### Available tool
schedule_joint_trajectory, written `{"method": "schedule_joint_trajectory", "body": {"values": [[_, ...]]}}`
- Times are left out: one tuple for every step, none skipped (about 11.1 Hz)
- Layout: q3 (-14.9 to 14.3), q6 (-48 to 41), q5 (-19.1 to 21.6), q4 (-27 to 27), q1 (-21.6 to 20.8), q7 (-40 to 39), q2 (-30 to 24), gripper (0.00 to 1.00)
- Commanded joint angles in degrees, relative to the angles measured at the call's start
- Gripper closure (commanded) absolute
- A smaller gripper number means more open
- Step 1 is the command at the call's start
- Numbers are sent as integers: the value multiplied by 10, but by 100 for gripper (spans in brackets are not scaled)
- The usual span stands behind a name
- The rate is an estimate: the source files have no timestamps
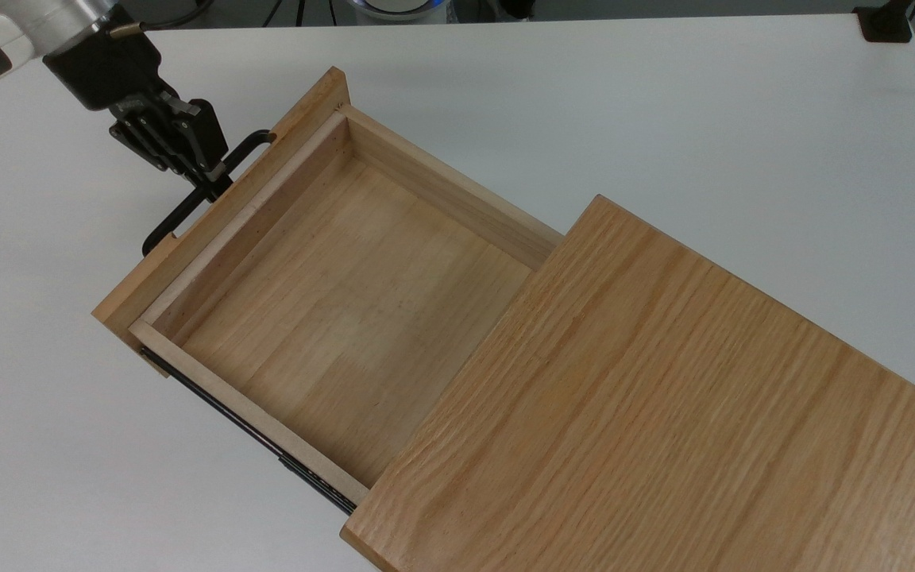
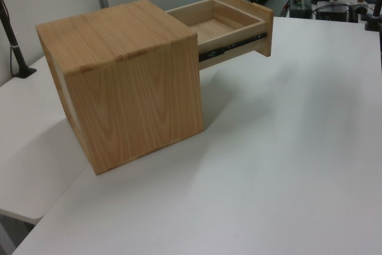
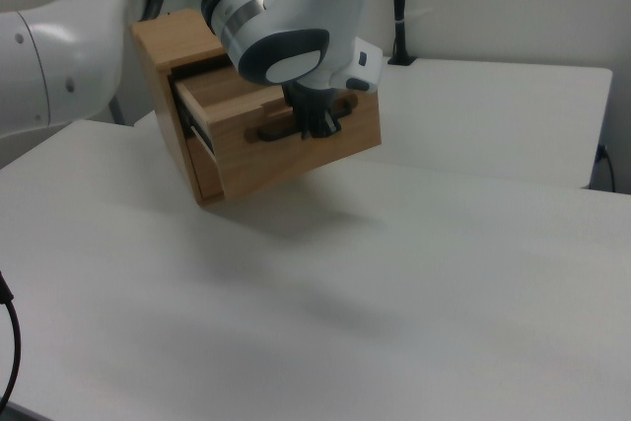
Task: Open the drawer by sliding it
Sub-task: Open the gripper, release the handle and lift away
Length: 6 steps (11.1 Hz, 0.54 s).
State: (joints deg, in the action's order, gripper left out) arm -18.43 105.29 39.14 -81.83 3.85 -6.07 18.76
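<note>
I see the drawer (image 1: 330, 294) pulled well out of the cabinet (image 1: 664, 405) on the white table (image 1: 664, 103), its pale floor bare and 1 black rail (image 1: 243, 425) showing along its side. My claw (image 1: 211, 176) sits at the drawer's front in the top view's upper left, its 2 fingers closed narrow on the black handle (image 1: 187, 202) near the bar's middle. In the right view the claw (image 3: 317, 127) hangs against the front board (image 3: 296, 150).

White arm, wrist angled down, black gripper (image 1: 215, 181) with fingers clamped at the top view's upper left.
</note>
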Motion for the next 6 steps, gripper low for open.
{"method": "schedule_joint_trajectory", "body": {"values": [[-12, -17, 0, -12, 8, -51, -40, 41], [-12, -26, 0, -12, 9, -52, -40, 0], [-12, -28, 0, -12, 9, -49, -41, 0], [-12, -32, -1, -11, 10, -49, -43, 0], [-12, -38, -2, -11, 10, -49, -48, 0], [-13, -46, -2, -11, 15, -47, -52, 0]]}}
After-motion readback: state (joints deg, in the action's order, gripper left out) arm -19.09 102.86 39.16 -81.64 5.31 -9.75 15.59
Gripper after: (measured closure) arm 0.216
